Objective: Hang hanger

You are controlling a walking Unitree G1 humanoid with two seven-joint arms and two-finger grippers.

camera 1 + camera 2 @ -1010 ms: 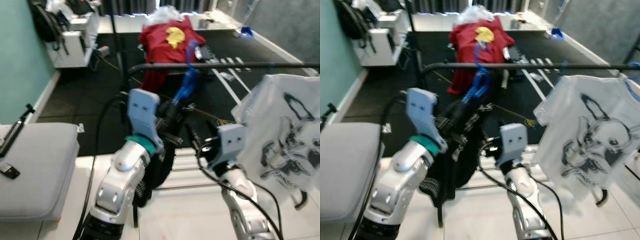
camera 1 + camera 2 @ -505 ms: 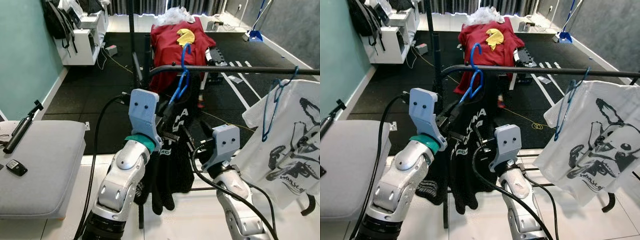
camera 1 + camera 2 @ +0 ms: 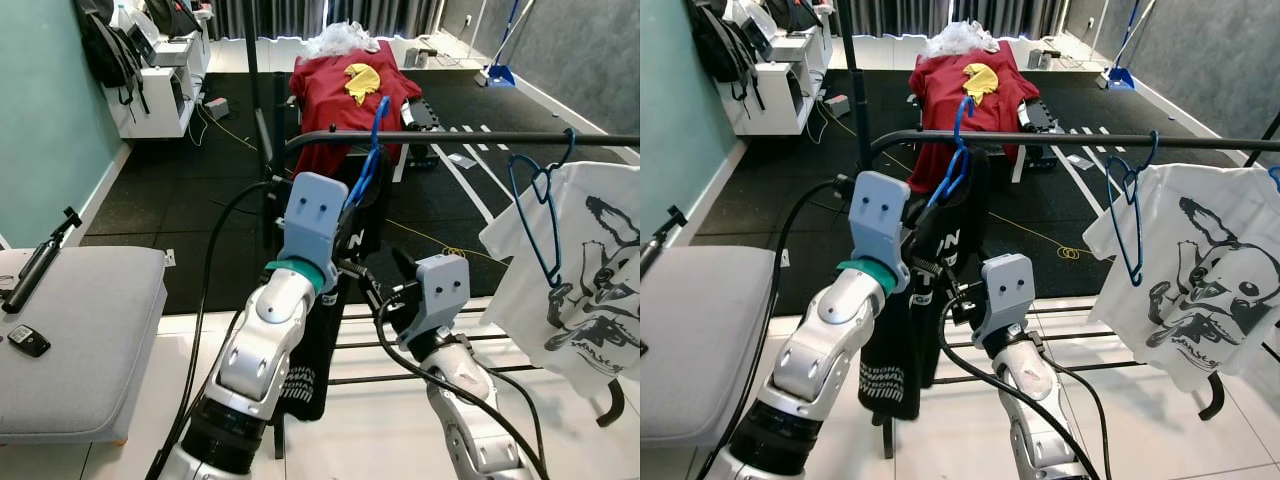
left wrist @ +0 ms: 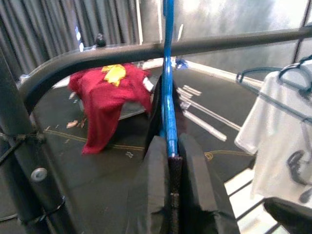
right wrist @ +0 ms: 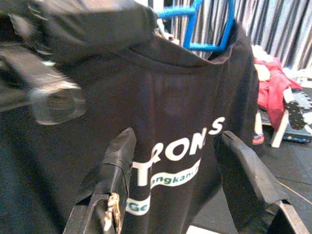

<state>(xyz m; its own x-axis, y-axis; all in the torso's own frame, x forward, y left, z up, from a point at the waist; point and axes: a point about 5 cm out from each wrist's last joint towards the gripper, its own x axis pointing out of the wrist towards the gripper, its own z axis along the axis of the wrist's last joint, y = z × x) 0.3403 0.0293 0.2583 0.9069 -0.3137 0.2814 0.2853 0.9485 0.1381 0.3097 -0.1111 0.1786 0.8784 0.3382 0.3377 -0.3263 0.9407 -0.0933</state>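
Note:
A blue hanger [image 3: 368, 158] carries a black T-shirt [image 3: 895, 365] with white lettering. My left gripper [image 4: 170, 156] is shut on the hanger's blue shoulder, just below the black clothes rail [image 3: 480, 137]. The hanger's hook [image 3: 962, 108] rises above the rail and crosses it; whether it rests on the rail I cannot tell. My right gripper [image 5: 178, 165] is open, close in front of the black T-shirt [image 5: 195, 97] and lower than the left one, with nothing between its fingers [image 5: 111, 180].
A white T-shirt with a dog print [image 3: 590, 280] hangs on a blue hanger [image 3: 540, 215] further right on the rail. The rack's upright post [image 3: 258, 120] stands at the rail's left end. A grey padded bench [image 3: 70, 330] lies to my left, and a red shirt [image 3: 345, 85] lies beyond the rack.
My left arm has moved to the right with the hanger, closer to the rail. The black T-shirt now hangs straighter and lower. The picture has sharpened.

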